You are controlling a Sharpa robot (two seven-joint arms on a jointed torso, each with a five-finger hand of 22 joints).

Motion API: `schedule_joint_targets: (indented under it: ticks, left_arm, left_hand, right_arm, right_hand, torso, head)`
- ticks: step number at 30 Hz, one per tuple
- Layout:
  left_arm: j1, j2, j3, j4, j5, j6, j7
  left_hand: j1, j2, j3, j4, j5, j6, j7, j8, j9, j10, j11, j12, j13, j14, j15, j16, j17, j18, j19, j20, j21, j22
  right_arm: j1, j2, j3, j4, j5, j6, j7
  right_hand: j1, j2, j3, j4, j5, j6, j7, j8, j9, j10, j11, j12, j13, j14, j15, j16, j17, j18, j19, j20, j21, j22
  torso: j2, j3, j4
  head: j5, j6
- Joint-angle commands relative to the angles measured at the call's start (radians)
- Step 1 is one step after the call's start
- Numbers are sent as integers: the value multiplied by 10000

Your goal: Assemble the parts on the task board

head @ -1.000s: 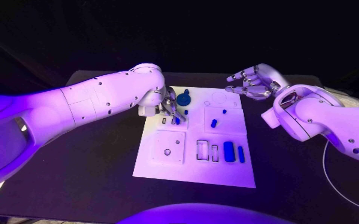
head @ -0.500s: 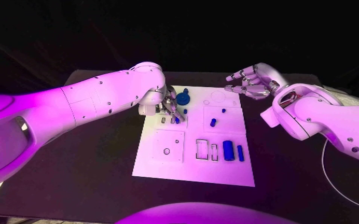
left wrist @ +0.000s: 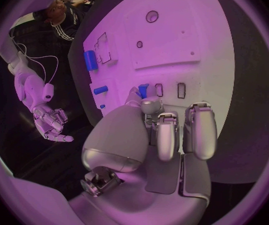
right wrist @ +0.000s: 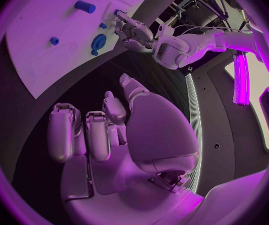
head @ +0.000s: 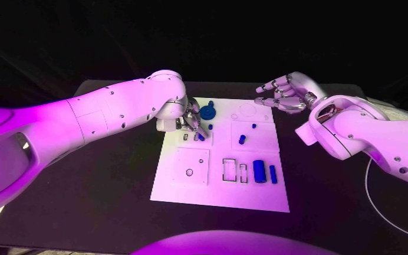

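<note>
Black table (head: 102, 208): bearing the task board at its middle.

Task board (head: 213, 193): white plate lying flat between the two arms, carrying recessed outlines and several blue parts.

Left hand (head: 192, 120): reaching over the board's far-left area, fingers pointing down at a row of small slots. In the left wrist view its fingertips (left wrist: 134, 94) are meeting at a small blue peg (left wrist: 143, 90) standing beside two empty slots; the hand appears to be pinching this peg, though the contact itself is partly hidden.

Right hand (head: 285, 94): hovering off the board's far-right corner, above the table, fingers loosely curled and apart, grasping nothing.

Blue round part (head: 208, 113): lying at the board's far edge, just beside the left hand.

Wide blue block (head: 259, 171): sitting in the near-right area of the board, next to the rectangular outlines.

Narrow blue bar (head: 273, 174): lying just beside the block, toward the board's right edge.

Short blue part (head: 242, 140): resting in the right-centre panel.

Tiny blue part (head: 254, 126): sitting just beyond the short one, in the same panel.
</note>
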Motion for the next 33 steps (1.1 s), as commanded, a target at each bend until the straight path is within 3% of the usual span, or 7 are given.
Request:
schedule_joint_targets:
  ticks: [1, 3, 4, 6, 9, 22, 33]
  left_arm:
    - [-97, -27, -72, 28, 239, 38, -793]
    - [-99, -58, -73, 59, 292, -118, -731]
    - [-100, -74, -73, 75, 333, -211, -690]
    - [-101, -112, -74, 111, 442, -425, -602]
    - [-103, -190, -74, 180, 643, -856, -436]
    - [-122, -522, -78, 429, 768, -2067, -126]
    - [-184, -691, -82, 680, -264, -1734, -209]
  left_hand:
    - [-332, -642, 2745, -1385, 260, 45, 116, -109, 69, -16, -11, -71, -42, 1052, 79, 30, 2635, -117, 269, -31, -25, 991]
    - [-1136, -1498, 4783, -1277, 307, 165, 161, -105, 246, 70, 45, -57, -46, 1052, 101, 30, 2635, -124, 284, 7, -14, 1046]
    - [-1358, -1762, 5362, -1336, 348, 170, 141, -66, 333, 101, 23, -40, -41, 1052, 90, 30, 2635, -136, 288, 37, -13, 1060]
    - [-1789, -2152, 6303, -1439, 457, 186, 120, 19, 501, 153, 37, -15, -33, 1052, 102, 30, 2635, -129, 289, 24, -24, 1070]
    - [-2274, -2455, 7187, -1645, 671, 200, 93, 131, 716, 235, 38, 29, -7, 1052, 87, 30, 2635, -134, 306, 21, -14, 1113]
    - [-2700, -2692, 7771, -1952, 1226, 270, 46, 232, 930, 390, -7, 142, 111, 1052, 48, 30, 2635, -165, 369, 5, 71, 1244]
    - [-2781, -2816, 7895, -2111, 1363, 342, 19, 243, 977, 476, -34, 191, 165, 1052, 32, 30, 2635, -173, 387, -14, 94, 1282]
  right_arm:
    - [-9, -5, -2, 25, -84, 160, 14]
    - [-9, -9, -3, 32, -81, 166, 15]
    - [-9, -11, -4, 35, -79, 167, 15]
    - [-9, -15, -4, 42, -76, 170, 15]
    - [-9, -19, -6, 48, -72, 172, 18]
    - [-15, -11, -14, 28, -88, 168, 41]
    - [-25, -27, -19, 25, -90, 176, 49]
  right_hand:
    - [-26, 89, 0, 37, 84, 70, -23, 66, 17, 69, -4, 44, 15, 777, 16, -49, 1353, -25, 69, -18, 70, 11]
    - [-26, 89, 0, 37, 84, 70, -23, 66, 17, 69, -4, 44, 15, 777, 16, -49, 1353, -25, 69, -18, 70, 11]
    - [-27, 89, -1, 39, 95, 71, -24, 66, 16, 69, -5, 44, 13, 777, 15, -50, 1352, -25, 70, -19, 71, 13]
    - [-28, 89, -3, 41, 106, 72, -25, 65, 16, 69, -5, 44, 12, 777, 14, -51, 1351, -25, 71, -19, 72, 15]
    - [-30, 86, -10, 48, 137, 75, -26, 64, 15, 67, -6, 38, 5, 778, 12, -50, 1355, -23, 67, -21, 67, 4]
    - [-28, 81, -25, 67, 266, 80, -28, 59, 12, 67, -11, 39, -4, 780, 8, -55, 1354, -24, 71, -26, 70, 9]
    - [-31, 80, -29, 73, 293, 81, -29, 58, 12, 70, -10, 46, -1, 778, 7, -61, 1344, -25, 73, -27, 72, 13]
  torso:
    - [7, -1, 0]
    - [12, -1, -1]
    - [14, -2, 0]
    - [14, 2, 2]
    - [9, 5, 9]
    - [9, 5, 13]
    - [7, -7, 10]
  head:
    - [15, -6]
    - [18, -9]
    - [19, -13]
    - [23, -20]
    - [32, -32]
    - [53, -64]
    - [62, -109]
